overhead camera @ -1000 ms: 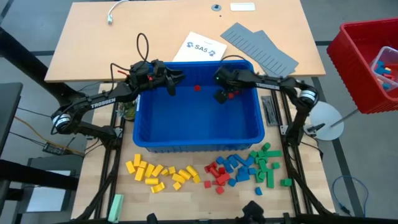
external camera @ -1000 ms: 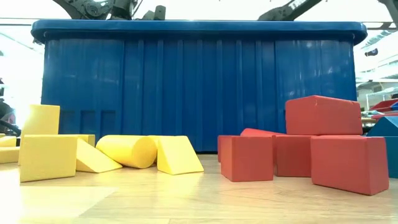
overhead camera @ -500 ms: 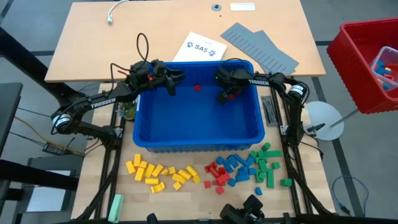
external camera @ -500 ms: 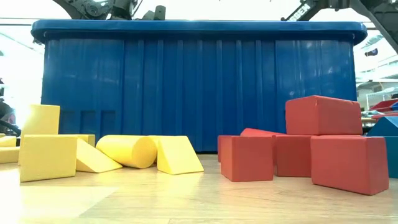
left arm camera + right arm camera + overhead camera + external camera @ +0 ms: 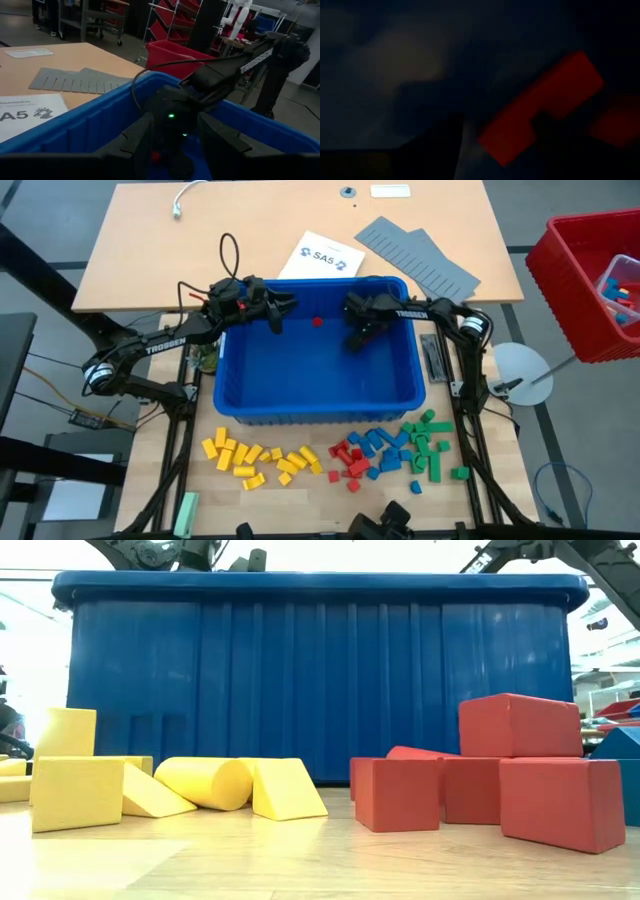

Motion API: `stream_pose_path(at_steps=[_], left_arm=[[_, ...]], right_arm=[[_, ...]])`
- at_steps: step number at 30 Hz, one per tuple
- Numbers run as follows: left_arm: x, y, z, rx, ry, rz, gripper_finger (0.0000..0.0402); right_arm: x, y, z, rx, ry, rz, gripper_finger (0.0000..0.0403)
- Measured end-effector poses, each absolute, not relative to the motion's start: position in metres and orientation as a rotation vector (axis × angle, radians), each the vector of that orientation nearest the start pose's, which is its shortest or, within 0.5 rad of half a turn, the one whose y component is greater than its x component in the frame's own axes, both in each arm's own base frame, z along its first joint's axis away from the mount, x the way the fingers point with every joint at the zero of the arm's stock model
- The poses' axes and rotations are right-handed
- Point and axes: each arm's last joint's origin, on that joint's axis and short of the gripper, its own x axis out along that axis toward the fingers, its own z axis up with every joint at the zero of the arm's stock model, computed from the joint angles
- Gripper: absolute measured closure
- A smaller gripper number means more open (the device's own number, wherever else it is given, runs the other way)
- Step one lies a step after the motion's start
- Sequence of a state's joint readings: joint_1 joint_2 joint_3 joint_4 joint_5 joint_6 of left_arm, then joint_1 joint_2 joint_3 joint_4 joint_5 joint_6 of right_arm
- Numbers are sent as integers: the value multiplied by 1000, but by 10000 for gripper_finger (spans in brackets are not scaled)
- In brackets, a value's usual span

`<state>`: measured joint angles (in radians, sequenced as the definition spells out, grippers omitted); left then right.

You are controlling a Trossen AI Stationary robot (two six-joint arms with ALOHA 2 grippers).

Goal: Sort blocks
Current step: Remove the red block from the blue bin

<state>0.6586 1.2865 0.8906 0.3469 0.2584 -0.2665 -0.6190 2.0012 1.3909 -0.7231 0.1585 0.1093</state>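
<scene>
Because the sorting runs by colour, the high view shows the finished work laid along the tabletop (image 5: 150,480) at six o'clock of the blue bin (image 5: 318,412): yellow blocks (image 5: 262,461), red blocks (image 5: 349,463), blue blocks (image 5: 383,449) and green blocks (image 5: 431,446); a lone red block (image 5: 318,321) lies inside near twelve o'clock; the right tool (image 5: 357,341) is low in the bin at one o'clock, the left tool (image 5: 280,318) hangs at eleven o'clock, fingers apart and empty.

Low view: only the bin wall, near piles and parts of both arms above the rim show.

Left wrist view: its fingers (image 5: 142,137) stand apart, facing the other arm.

Right wrist view: a red brick (image 5: 540,114) sits close before the fingers; whether they clamp it I cannot tell.
</scene>
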Motion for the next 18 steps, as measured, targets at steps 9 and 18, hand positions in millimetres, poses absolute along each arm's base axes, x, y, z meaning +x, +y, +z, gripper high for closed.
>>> stream_pose_path(at_steps=[9, 18], left_arm=[[234, 172, 313, -285, -9, 404, 238], [234, 172, 313, -285, -9, 404, 238]], right_arm=[[332, -204, 177, 468, 1165, -462, 179], [332, -201, 180, 486, 1149, -701, 191]])
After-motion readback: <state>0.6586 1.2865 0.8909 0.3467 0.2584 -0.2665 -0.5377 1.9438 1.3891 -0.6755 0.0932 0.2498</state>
